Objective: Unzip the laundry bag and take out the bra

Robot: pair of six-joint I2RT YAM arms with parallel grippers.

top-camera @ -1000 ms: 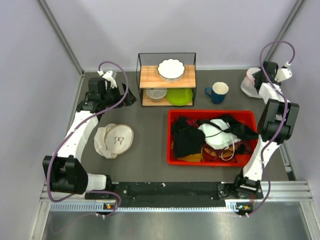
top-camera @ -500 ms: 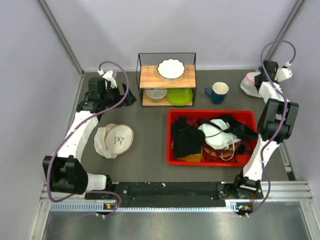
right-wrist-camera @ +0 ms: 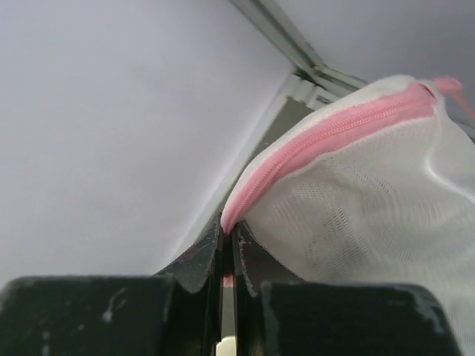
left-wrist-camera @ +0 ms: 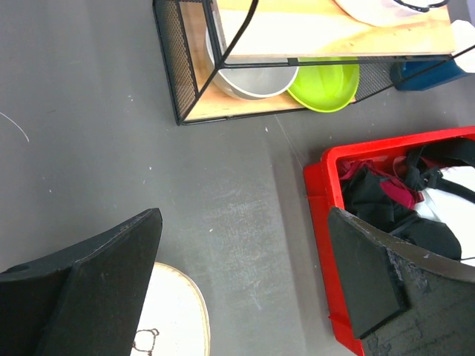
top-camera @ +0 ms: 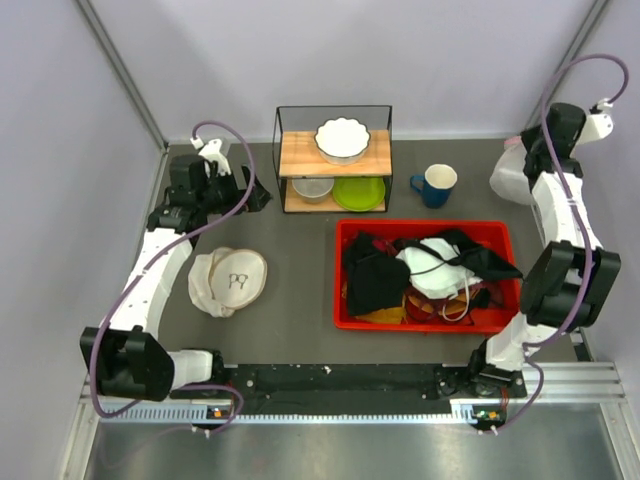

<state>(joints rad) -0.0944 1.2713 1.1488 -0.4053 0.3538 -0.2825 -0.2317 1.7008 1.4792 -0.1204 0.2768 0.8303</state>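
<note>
The laundry bag, white mesh with a pink zipper band, hangs at the back right corner. In the right wrist view the laundry bag fills the right side, and its pink band runs down into my right gripper. That gripper is shut on the band's edge. From above, the right gripper is plainly visible at the top of the bag. My left gripper stands open over bare table at the back left, and in its wrist view the left gripper holds nothing. The bra is out of view.
A cream padded round piece with a small black mark lies just right of the left arm. A red bin of dark and white clothes sits right of centre. A wire rack with bowls and a blue mug stand behind it.
The right gripper closed on the bag's pink zipper band. The right arm then rose and moved toward the back, lifting the bag. The left arm barely moved.
</note>
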